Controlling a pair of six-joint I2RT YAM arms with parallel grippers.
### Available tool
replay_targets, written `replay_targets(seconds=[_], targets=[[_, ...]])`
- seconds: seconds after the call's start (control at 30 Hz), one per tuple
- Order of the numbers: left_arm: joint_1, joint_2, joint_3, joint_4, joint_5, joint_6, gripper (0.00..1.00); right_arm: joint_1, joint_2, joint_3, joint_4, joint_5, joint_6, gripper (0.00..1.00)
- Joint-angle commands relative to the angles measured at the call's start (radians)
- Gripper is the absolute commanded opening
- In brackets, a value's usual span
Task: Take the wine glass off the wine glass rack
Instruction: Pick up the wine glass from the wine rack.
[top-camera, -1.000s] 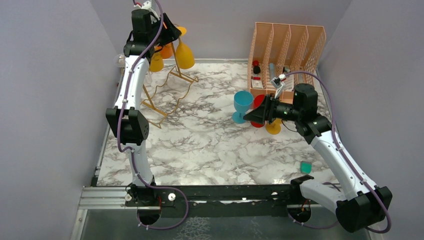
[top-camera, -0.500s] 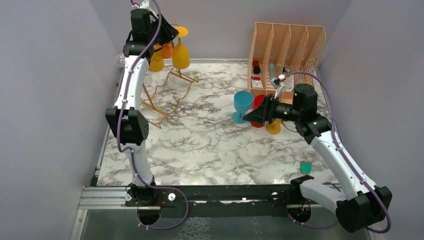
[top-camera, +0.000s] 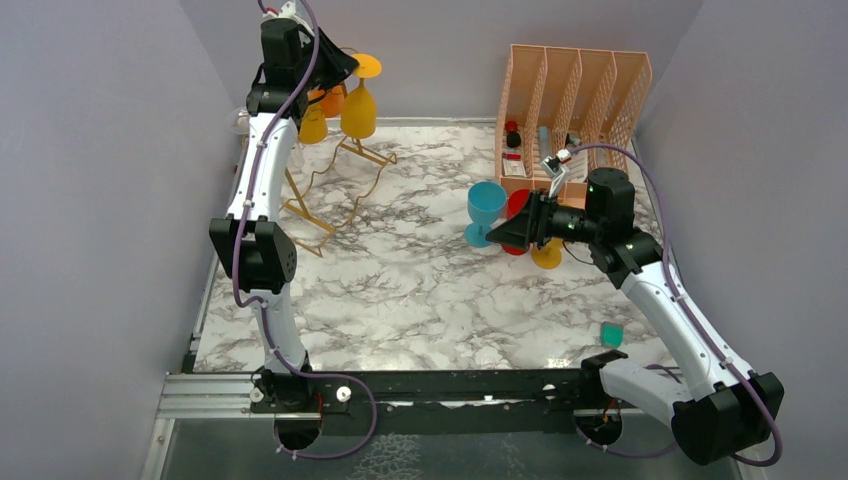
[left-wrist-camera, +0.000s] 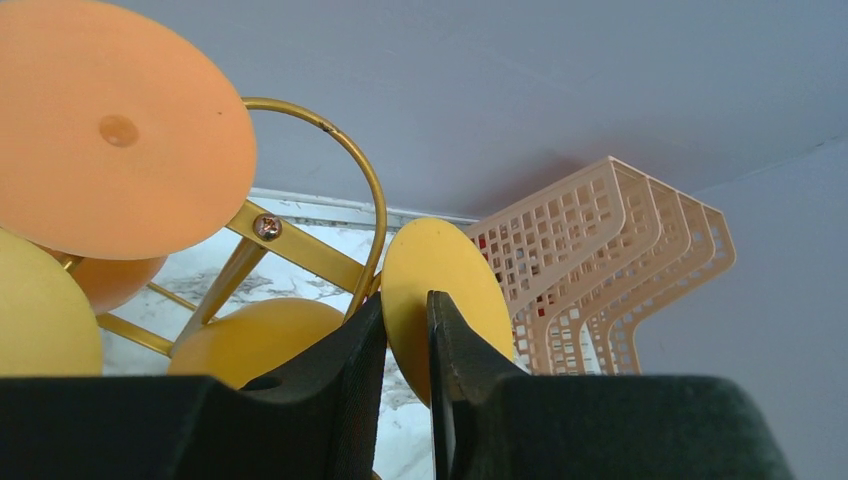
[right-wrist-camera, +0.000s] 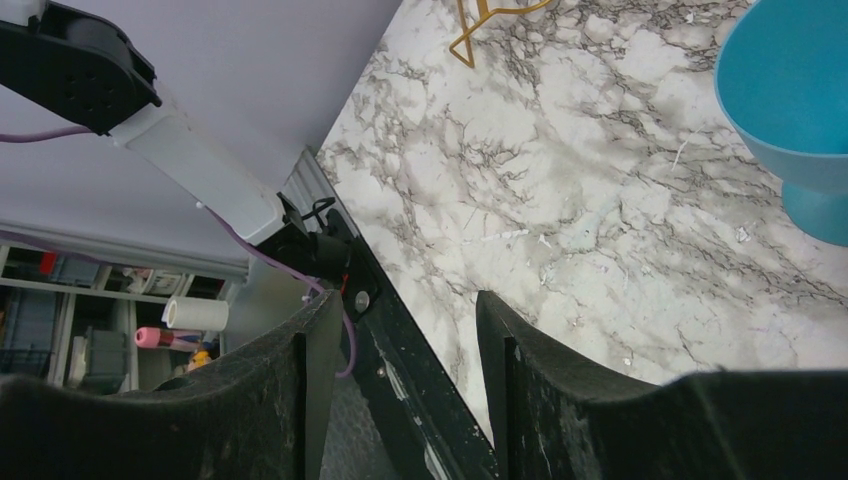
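Nudged slightly leftward since a second ago: yellow wine glass (top-camera: 358, 112), hanging foot-up and tilted at the top of the gold wine glass rack (left-wrist-camera: 305, 253), far left corner of the marble surface (top-camera: 400, 290), beside orange glasses (top-camera: 330, 100). Narrowed around the edge of its foot, left gripper (left-wrist-camera: 407, 305), jaws nearly together; cannot tell whether clamped. Well apart, right gripper (right-wrist-camera: 405, 300), jaws spread and empty, just beside teal wine glass (top-camera: 486, 205), near peach file organiser (top-camera: 575, 90).

Part of the wine glass's foot is buried behind the left gripper (left-wrist-camera: 405, 300) in the wrist view, so no telling if it's pinched. From above, the right gripper (top-camera: 492, 238) blocks most of a red glass (top-camera: 517, 203) and an amber glass (top-camera: 547, 258) near the table's (top-camera: 400, 290) right edge. The bits in the peach organiser (top-camera: 575, 90) are too tiny to ID.
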Motion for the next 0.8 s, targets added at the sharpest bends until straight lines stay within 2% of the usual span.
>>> replay_targets(seconds=[0.0,0.47,0.77], targets=[[0.011,-0.048,-0.034,0.06,0.05,-0.041,0.01,-0.006,-0.015,-0.002,0.025,-0.026,0.015,0.55],[0.038,-0.109,-0.193,0.297,0.174,-0.215,0.0,-0.006,-0.015,-0.009,0.028,-0.027,0.022,0.56],[0.041,-0.129,-0.22,0.38,0.219,-0.285,0.0,-0.006,-0.013,-0.008,0.025,-0.027,0.023,0.56]])
